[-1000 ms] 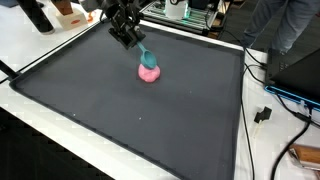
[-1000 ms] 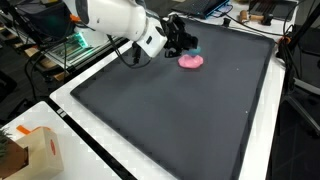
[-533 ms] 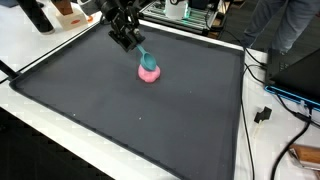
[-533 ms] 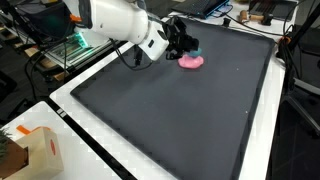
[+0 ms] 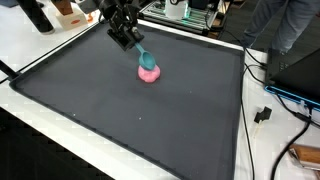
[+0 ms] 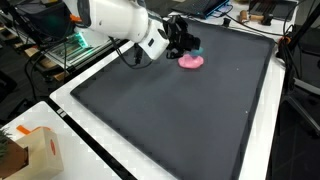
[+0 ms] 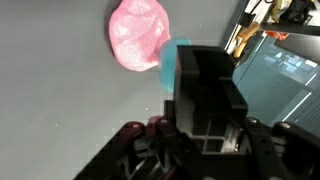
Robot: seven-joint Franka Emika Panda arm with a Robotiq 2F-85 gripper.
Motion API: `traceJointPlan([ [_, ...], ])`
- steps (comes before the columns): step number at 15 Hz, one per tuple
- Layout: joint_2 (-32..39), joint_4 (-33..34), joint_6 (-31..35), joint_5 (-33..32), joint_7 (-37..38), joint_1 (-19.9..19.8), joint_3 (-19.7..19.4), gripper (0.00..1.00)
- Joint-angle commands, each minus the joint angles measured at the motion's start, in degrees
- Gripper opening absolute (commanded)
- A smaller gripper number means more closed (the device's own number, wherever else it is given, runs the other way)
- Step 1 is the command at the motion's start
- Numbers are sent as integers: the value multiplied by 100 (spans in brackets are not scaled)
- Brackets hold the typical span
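A pink, lumpy soft object [image 5: 150,73] [image 6: 191,61] lies on the black mat [image 5: 150,120] near its far edge. A teal object [image 5: 142,55] [image 6: 193,48] slants from my gripper [image 5: 128,38] [image 6: 183,42] down to the pink one and touches its top. In the wrist view the pink object [image 7: 138,35] is at upper left, and the teal object [image 7: 168,62] shows beside the dark gripper [image 7: 200,75], which hides most of it. The jaws look shut on the teal object.
A white table border [image 5: 60,110] surrounds the mat. A cardboard box [image 6: 30,150] sits on a near corner. Cables and a plug [image 5: 264,113] lie beside the mat. A person [image 5: 285,25] stands behind, next to lab equipment [image 5: 190,12].
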Motion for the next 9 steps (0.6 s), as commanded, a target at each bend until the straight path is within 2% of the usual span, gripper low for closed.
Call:
traceJointPlan([
  [1, -319, -120, 2, -131, 366, -40, 53, 25],
  [6, -744, -179, 371, -436, 808, 101, 136, 25],
  [9, -968, -184, 803, -988, 1100, 231, 258, 25],
])
